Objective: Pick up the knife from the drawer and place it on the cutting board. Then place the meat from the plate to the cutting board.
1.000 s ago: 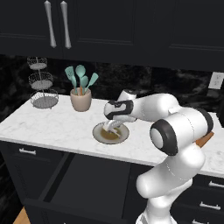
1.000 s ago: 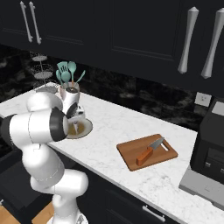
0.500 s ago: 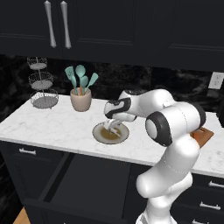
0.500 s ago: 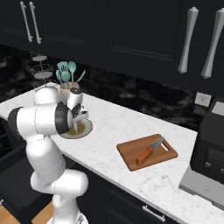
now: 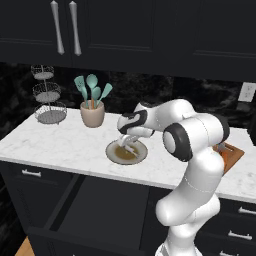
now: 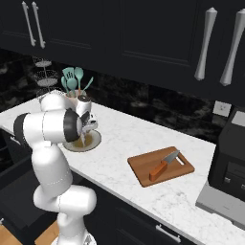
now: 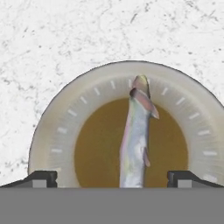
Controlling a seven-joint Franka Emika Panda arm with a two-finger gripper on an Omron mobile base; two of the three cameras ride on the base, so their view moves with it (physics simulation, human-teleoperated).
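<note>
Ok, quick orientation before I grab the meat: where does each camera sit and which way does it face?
Left base view: behind-left, looking forward and down; arm rises lower right, gripper over plate.
Right base view: behind-right; arm lower left, cutting board with knife to the right.
Hand view: looks straight down; open finger tips straddle meat.
All three share the plate.

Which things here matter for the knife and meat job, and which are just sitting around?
Part of the job: knife, cutting board, meat, plate, open drawer.

Just lying about: utensil cup with teal spatulas, wire tiered stand, appliance.
</note>
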